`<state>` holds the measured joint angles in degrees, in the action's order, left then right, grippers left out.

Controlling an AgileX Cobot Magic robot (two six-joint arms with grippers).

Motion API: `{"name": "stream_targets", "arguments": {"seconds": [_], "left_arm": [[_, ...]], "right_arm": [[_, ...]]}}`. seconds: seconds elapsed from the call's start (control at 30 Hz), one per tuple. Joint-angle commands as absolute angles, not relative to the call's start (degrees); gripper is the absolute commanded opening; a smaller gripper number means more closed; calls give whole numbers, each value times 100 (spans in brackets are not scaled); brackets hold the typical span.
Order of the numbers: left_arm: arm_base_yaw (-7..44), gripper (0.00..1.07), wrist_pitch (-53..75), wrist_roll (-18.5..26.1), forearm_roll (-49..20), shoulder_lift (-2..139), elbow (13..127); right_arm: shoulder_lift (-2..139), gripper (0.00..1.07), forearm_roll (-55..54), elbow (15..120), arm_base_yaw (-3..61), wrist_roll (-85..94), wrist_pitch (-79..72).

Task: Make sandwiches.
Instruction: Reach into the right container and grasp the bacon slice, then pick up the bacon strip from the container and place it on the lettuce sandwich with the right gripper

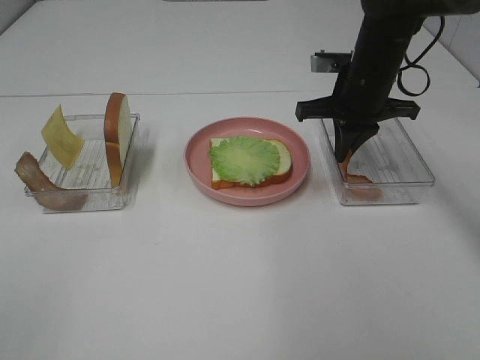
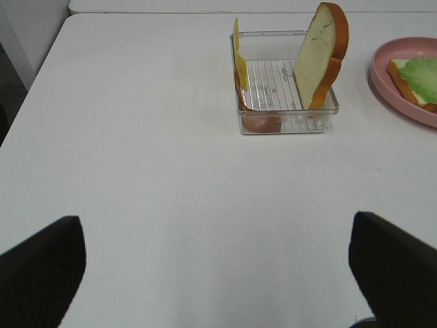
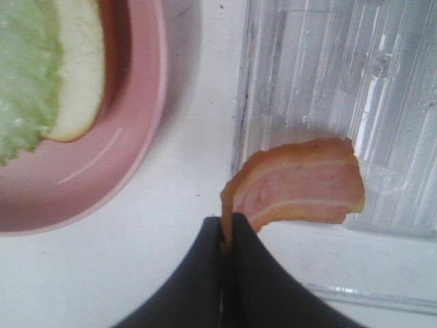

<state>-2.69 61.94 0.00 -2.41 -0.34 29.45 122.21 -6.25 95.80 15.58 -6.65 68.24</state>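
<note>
You're at a lab-style robot bench: bare white tabletop (image 1: 240,285), black cabled robot arm (image 1: 379,52) far right, white toy bread slice (image 1: 116,142) propped in a clear ribbed plastic tray (image 1: 86,161) left.

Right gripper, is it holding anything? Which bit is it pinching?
Yes. The right gripper is shut on a bacon strip, pinching it by one end. The rest of the strip curls out over the clear tray.

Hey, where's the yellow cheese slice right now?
In the high view, the cheese slice leans on the left wall of the left clear tray, beside a bacon strip, opposite the upright bread slice.
</note>
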Motion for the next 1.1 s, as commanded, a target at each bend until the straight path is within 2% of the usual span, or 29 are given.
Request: {"name": "stream_targets", "arguments": {"seconds": [0.03,0.23,0.57,1.1], "left_arm": [[-241,102,6159,0,-229,-103,2945],[-241,102,6159,0,-229,-103,2945],[-241,102,6159,0,-229,-103,2945],[-241,102,6159,0,-229,-103,2945]], "right_arm": [[11734,0,-877,9557,1558,-653,6778],[11081,0,-1679,9580,1576,-464,6262],[11551,0,-3690,9626,1811,791,5300],[12834,0,-4057,10709,2229,922,5191]]}}
